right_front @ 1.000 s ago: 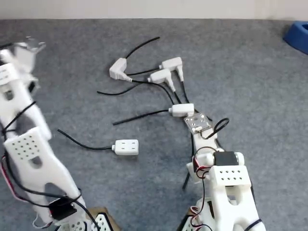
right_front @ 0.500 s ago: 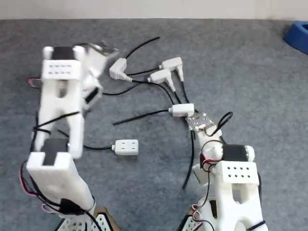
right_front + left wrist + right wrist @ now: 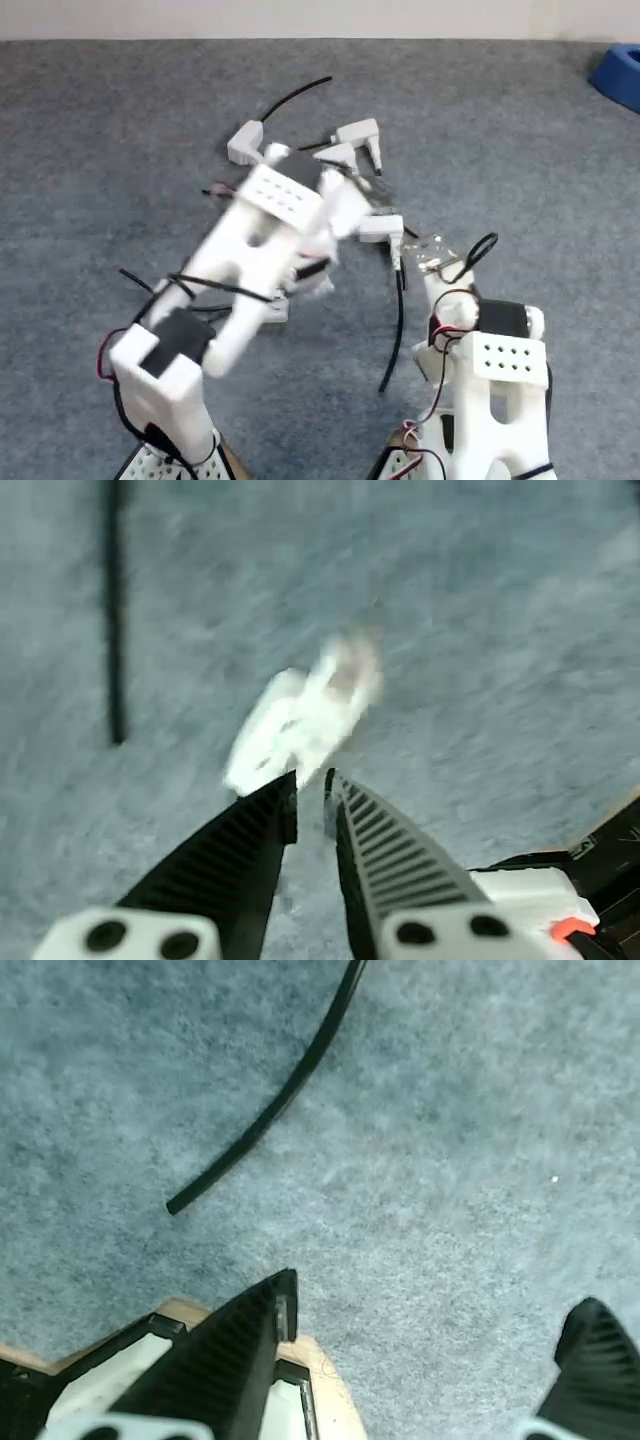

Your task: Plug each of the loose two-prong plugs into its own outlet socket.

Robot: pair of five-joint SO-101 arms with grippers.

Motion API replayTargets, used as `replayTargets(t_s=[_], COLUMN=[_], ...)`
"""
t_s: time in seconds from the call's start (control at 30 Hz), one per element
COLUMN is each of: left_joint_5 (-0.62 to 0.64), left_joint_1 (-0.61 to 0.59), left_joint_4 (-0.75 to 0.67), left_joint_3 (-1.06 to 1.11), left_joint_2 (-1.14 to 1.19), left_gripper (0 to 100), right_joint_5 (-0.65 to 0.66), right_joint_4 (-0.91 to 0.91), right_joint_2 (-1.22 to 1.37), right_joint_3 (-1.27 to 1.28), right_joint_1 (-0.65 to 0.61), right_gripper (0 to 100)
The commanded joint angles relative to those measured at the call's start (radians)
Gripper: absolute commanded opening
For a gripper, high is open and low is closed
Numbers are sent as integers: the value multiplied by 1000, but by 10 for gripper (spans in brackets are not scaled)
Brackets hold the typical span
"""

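Note:
Several white outlet sockets on black cords, with plugs in them, lie on the grey carpet: one (image 3: 245, 142) at the back left, one (image 3: 358, 132) at the back, and one (image 3: 383, 228) in the middle. My left arm (image 3: 270, 225) stretches blurred across the middle and covers most of a white outlet socket (image 3: 277, 308). In the left wrist view my left gripper (image 3: 310, 790) is closed on a blurred white plug body (image 3: 300, 725). My right gripper (image 3: 437, 1310) stands open over bare carpet near a black cord end (image 3: 270, 1110), and its jaw (image 3: 435, 255) lies well in front of the middle plug.
A blue object (image 3: 620, 75) sits at the far right back edge. A loose black cord (image 3: 398, 320) runs toward the front between the two arm bases. Open carpet lies to the left and right of the plug cluster.
The left arm has swung fast from the far left edge to the middle, over the plugs and the socket. The right arm has drifted slightly to the right.

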Motion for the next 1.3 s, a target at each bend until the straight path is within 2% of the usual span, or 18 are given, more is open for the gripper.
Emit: replayTargets(t_s=[0.0, 0.1, 0.2, 0.33, 0.57, 0.67, 0.83, 0.97, 1.13, 1.27], left_joint_5=[44, 69, 101, 104, -26, -101, -117, -6, -2, -5], left_joint_1=[143, 200, 216, 199, -33, -90, -156, -343, -581, -800], left_joint_4=[-8, -9, -6, -2, -3, -8, -11, -115, -163, -258], left_joint_3=[-12, -16, -73, -122, -2, 81, 107, 101, 102, 104], left_joint_2=[-51, -51, -51, -53, -53, -58, -88, -139, -127, -101], left_gripper=[66, 66, 66, 69, 105, 105, 105, 105, 105, 107], right_joint_5=[8, 14, 80, 101, 144, 129, -58, -127, -219, -233], right_joint_4=[-1, -1, -1, -1, -54, -54, -47, 73, 265, 286], right_joint_2=[-18, -24, -24, -25, -25, -25, -21, -13, 31, 217], right_joint_3=[-71, -131, -156, -117, -13, -1, -30, -173, -387, -409], right_joint_1=[150, 354, 458, 470, 464, 381, 134, -77, -361, -479], right_gripper=[392, 392, 392, 392, 392, 392, 392, 392, 392, 392])
